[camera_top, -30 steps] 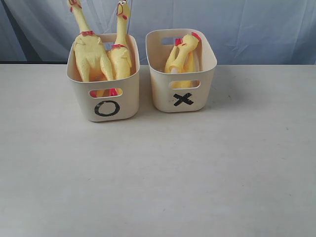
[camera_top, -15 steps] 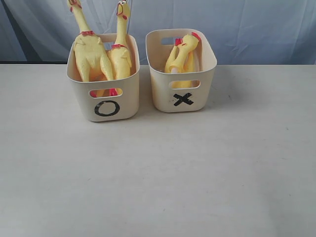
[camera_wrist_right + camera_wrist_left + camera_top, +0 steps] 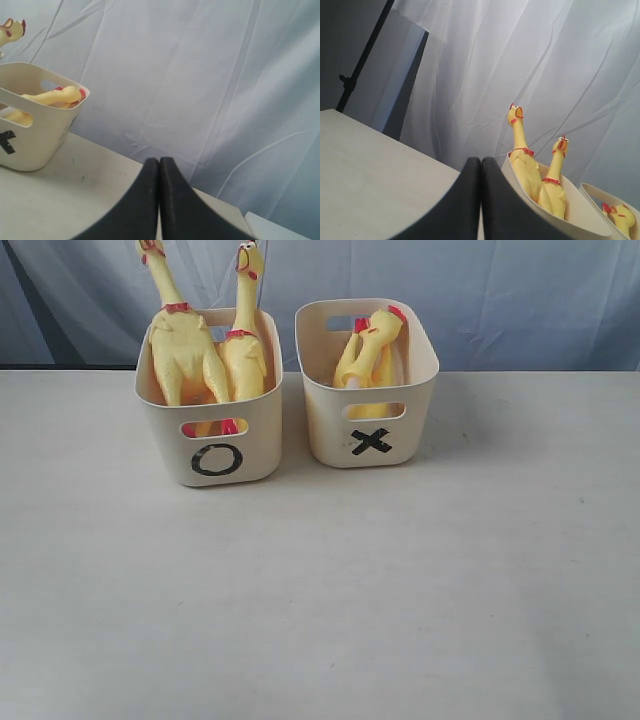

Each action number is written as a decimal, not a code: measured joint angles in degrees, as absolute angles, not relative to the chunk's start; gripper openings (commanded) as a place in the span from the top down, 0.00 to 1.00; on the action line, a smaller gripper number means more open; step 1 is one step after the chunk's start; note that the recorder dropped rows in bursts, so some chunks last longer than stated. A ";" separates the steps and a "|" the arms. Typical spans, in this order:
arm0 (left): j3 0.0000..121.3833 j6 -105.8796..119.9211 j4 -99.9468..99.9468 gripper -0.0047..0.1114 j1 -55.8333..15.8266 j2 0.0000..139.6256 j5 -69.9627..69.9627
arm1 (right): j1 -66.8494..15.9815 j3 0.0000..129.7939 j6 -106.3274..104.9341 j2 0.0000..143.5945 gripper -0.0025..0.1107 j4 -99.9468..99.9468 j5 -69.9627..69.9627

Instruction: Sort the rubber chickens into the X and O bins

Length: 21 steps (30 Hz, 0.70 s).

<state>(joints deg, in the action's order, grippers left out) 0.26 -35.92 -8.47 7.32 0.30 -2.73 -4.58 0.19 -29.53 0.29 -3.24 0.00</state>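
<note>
The O bin (image 3: 165,445) stands on the table (image 3: 320,600) holding two whole chickens (image 3: 182,358), feet down and leaning on its back wall, so that their long necks rise well above the rim; they look too tall to lie flat inside. Just beside the O bin, with a narrow gap between, the X bin (image 3: 325,430) holds the smaller chickens (image 3: 372,348), a yellow heap with a red comb propped against its far wall and barely topping the rim. So large birds sit under O and smaller ones under X, and no chicken lies on the table around the O bin: the sorting looks finished. The left gripper (image 3: 481,162) has its jaws pressed together on nothing, short of the O bin. The right gripper (image 3: 159,161) is likewise closed and empty, beyond the X bin on the side away from the O bin, which suggests both arms are parked clear.
</note>
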 measured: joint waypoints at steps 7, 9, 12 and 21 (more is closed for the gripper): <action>0.26 -35.92 -8.95 0.96 7.32 0.30 -2.73 | -4.58 0.17 -29.53 0.29 0.99 -3.24 -2.19; 0.26 -35.92 -9.39 0.96 7.32 0.30 -2.73 | -4.58 0.07 -29.53 0.29 0.99 -3.24 -2.32; 0.26 -35.92 -9.78 0.96 7.32 0.30 -2.73 | -4.58 0.07 -29.53 0.29 0.99 -3.24 -2.34; 0.26 -34.88 -16.67 0.96 7.32 0.30 1.61 | -4.58 0.07 -29.53 0.29 0.99 -3.24 -2.71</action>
